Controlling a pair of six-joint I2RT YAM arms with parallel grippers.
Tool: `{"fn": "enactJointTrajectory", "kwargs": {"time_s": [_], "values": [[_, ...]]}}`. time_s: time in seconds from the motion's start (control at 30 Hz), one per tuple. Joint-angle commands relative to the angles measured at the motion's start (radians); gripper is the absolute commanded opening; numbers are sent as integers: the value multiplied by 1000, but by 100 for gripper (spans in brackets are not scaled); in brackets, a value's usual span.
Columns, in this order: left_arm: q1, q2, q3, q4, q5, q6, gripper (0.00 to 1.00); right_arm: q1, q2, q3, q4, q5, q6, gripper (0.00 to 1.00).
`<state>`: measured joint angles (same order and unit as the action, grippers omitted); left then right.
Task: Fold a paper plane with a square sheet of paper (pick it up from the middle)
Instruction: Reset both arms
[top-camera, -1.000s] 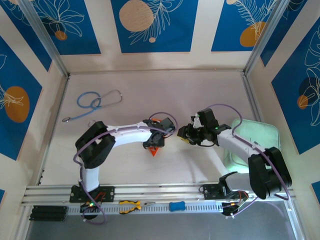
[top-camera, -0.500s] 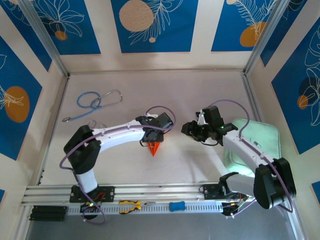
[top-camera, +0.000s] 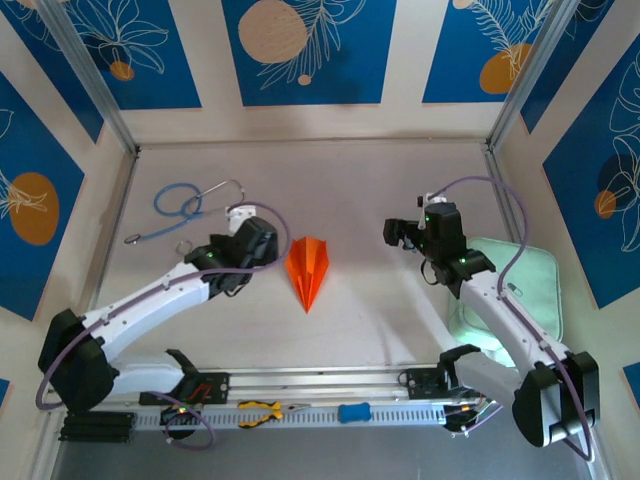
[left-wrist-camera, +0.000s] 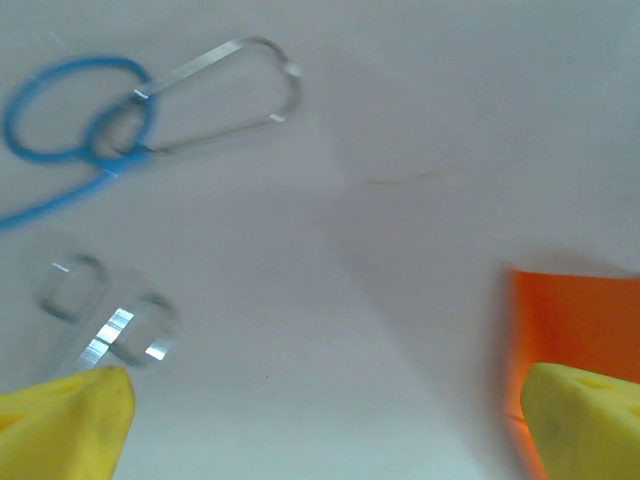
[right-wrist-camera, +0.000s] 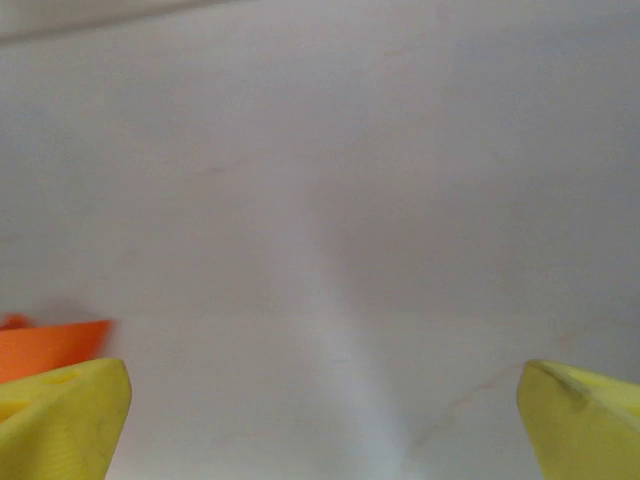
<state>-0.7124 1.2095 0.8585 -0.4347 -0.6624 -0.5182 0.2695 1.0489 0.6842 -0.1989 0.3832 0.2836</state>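
Left pincer (left-wrist-camera: 320, 425) is spread wide, yellow fingertips (left-wrist-camera: 70, 420) far apart and nothing between them but bare desk (top-camera: 380, 190). It hangs just left of the paper plane (top-camera: 308, 268), and an orange edge peeks in beside its right fingertip. The blue stethoscope (top-camera: 195, 203) lies farther off on that side, well out of play. In the middle sits the plane itself: a narrow orange dart, flat on the desk, nose toward the arm bases, centre crease showing, and neither arm touching it. Over to the right pincer (right-wrist-camera: 320, 420): just as wide and just as empty, with a sliver of orange at the left edge of its wrist view. The pale green pad (top-camera: 525, 275) sits beyond it.

The folding looks finished, so this reads as the let-go. To do it well, lift both arms up and outward, not across. Keep fingertips and the looping cables off those layered wings, since thin paper will skid or spring open at the lightest brush.
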Motion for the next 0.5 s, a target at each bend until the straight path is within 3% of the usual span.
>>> {"fn": "enactJointTrajectory", "kwargs": {"time_s": [0.0,0.13,0.27,0.47], "values": [[120,-46,-117,196,-73,249,100,-50,25,-61,166,86,-152,99],[313,-37,-181,298,26,319,100,-151,86,-125,286,-50,-158,99],[361,10,-279,530,36,480,100,-189,108,-219,504,-149,-185,99],[433,90,-355,726,134,508,100,-252,181,-318,743,-328,-223,99]]}}
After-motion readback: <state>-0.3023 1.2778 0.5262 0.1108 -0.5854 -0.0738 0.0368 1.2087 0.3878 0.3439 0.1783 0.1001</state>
